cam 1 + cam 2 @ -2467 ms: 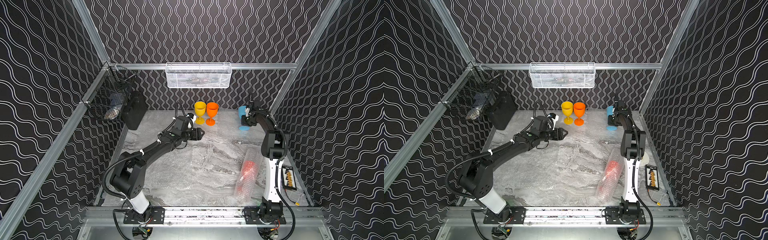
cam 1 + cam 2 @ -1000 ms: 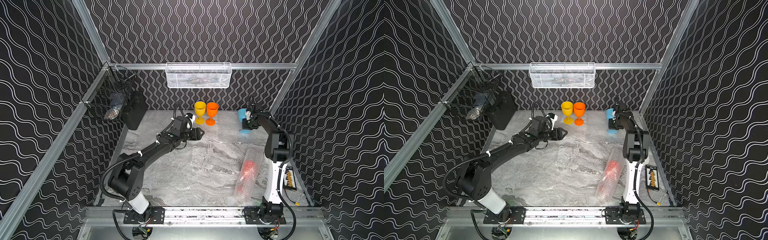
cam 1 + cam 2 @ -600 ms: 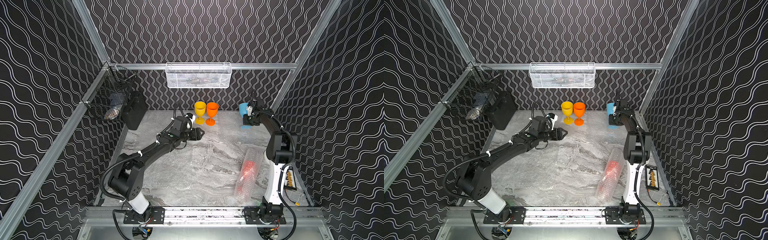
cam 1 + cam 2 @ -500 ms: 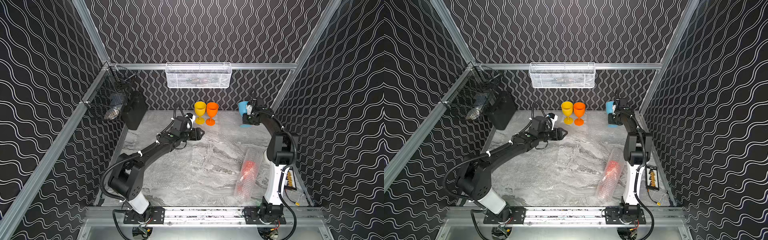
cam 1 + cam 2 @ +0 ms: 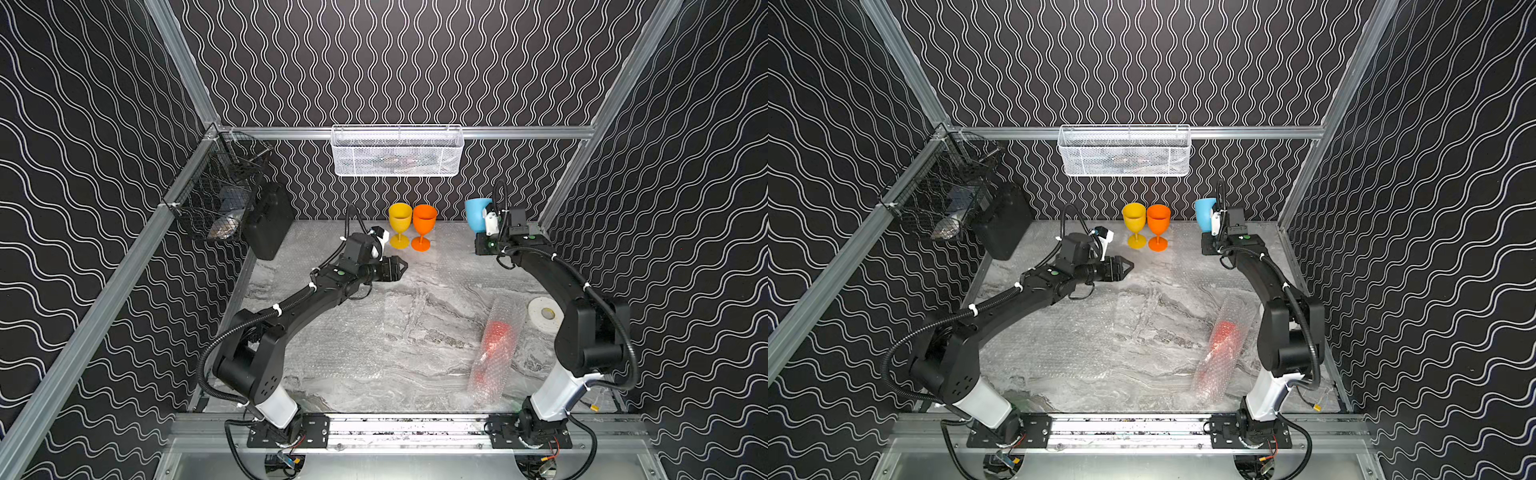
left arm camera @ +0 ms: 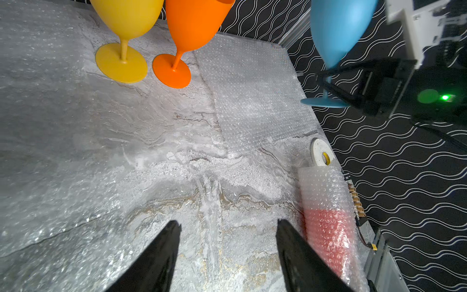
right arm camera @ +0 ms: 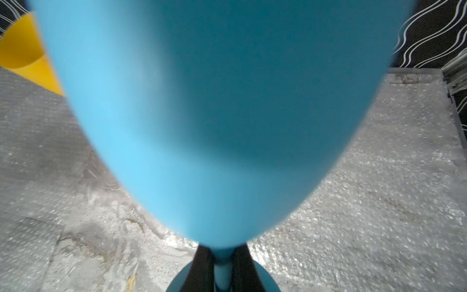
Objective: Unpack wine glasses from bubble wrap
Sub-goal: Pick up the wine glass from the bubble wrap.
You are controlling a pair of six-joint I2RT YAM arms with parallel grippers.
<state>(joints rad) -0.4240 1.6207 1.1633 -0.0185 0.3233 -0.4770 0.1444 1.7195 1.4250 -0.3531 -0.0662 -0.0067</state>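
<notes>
Both top views: nearest the front, red goblet (image 5: 496,338) is lying inside a bubble wrap tube (image 5: 505,309), showing only as a red blur through the bubbles; shape hard to make out. Tape roll (image 5: 545,313) is sitting just beside the tube, partly hidden by the right arm. Flat bubble wrap sheets (image 6: 252,88) are lying on the surface (image 5: 449,291), barely reading against the marble. Mid-surface, left end effector (image 6: 227,222) is hovering with fingers spread, holding nothing. At the back, yellow goblet (image 5: 400,216) and orange goblet (image 5: 424,218) are standing upright side by side, unwrapped. Light blue goblet (image 5: 476,212) is upright to their right, stem and foot hidden behind the wrist. Right wrist view is showing its bowl blurred, rim cut off, with right end effector (image 7: 222,265) pinching the stem just above the foot. The foot is clear of the surface.
</notes>
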